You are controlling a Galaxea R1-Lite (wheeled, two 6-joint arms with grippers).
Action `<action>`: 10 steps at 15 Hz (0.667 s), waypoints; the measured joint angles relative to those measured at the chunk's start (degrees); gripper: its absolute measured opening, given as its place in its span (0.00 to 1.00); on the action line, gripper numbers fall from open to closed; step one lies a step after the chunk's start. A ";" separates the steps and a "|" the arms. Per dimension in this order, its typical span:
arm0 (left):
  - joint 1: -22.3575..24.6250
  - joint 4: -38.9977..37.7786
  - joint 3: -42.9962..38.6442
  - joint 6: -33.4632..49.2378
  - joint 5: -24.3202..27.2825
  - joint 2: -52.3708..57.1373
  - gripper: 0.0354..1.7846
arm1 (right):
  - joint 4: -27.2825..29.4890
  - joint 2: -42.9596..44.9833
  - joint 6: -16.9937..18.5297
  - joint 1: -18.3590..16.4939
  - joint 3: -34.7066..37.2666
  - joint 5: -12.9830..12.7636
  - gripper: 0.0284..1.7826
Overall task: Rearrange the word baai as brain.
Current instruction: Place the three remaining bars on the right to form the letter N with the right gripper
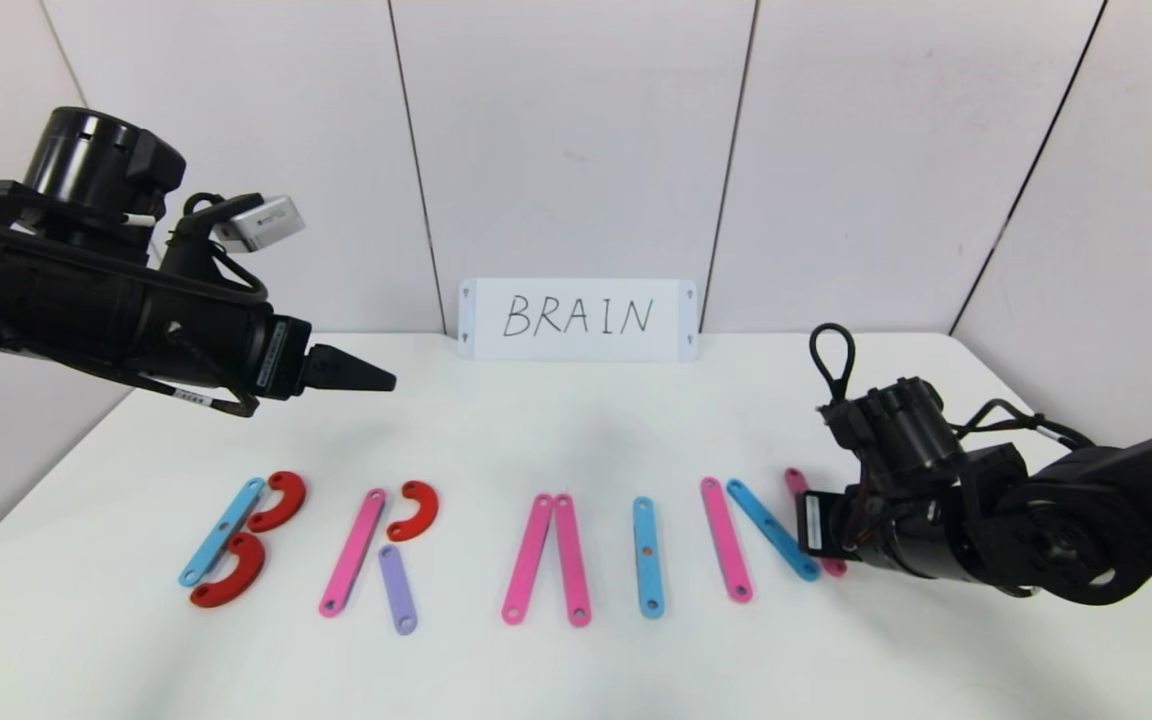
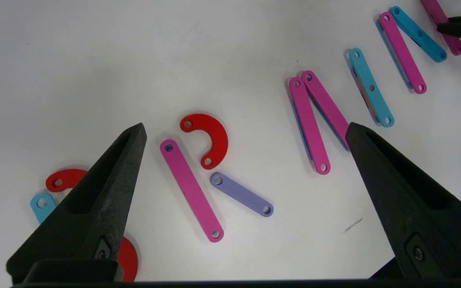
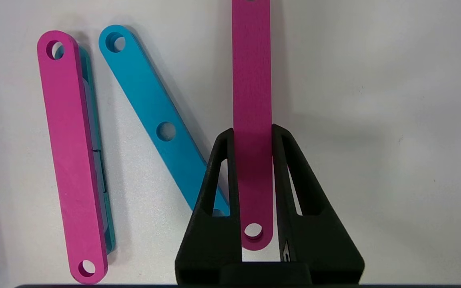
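Observation:
The word lies in a row on the white table (image 1: 576, 430). B is a blue bar (image 1: 222, 530) with two red curves (image 1: 278, 500). R is a pink bar (image 1: 353, 551), a red curve (image 1: 416, 510) and a purple bar (image 1: 397, 589). A is two pink bars (image 1: 528, 560). I is a blue bar (image 1: 647, 556). N has a pink bar (image 1: 726, 538) and a slanted blue bar (image 1: 772, 529). My right gripper (image 3: 252, 132) is shut on a third pink bar (image 3: 251, 60), low at the table right of the blue one. My left gripper (image 2: 246, 128) is open and empty, high above the R.
A white card (image 1: 578, 318) with BRAIN handwritten in black leans on the back wall. White wall panels close the back and sides. The right arm (image 1: 986, 520) reaches in low from the right edge.

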State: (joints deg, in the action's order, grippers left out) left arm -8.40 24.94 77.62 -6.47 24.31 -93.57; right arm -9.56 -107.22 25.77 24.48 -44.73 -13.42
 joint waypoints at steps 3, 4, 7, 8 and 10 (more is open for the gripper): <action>-0.15 0.05 0.00 0.00 -0.02 0.00 0.97 | -0.04 -0.20 -0.06 0.02 0.44 -0.09 0.14; -0.17 0.05 -0.02 0.02 -0.02 0.00 0.97 | -0.04 -0.23 -0.06 0.02 0.49 -0.11 0.14; -0.28 0.05 -0.09 0.00 0.00 0.00 0.97 | -0.04 -0.28 -0.06 -0.06 0.46 -0.09 0.22; -0.30 0.05 -0.11 0.02 0.00 0.00 0.97 | -0.04 -0.28 -0.09 -0.06 0.46 -0.07 0.27; -0.33 0.05 -0.11 0.00 0.00 0.02 0.97 | -0.04 -0.30 -0.09 -0.06 0.46 -0.05 0.43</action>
State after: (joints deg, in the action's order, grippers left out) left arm -8.73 24.99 77.51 -6.47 24.31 -93.55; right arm -9.59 -107.52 25.69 24.42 -44.26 -13.47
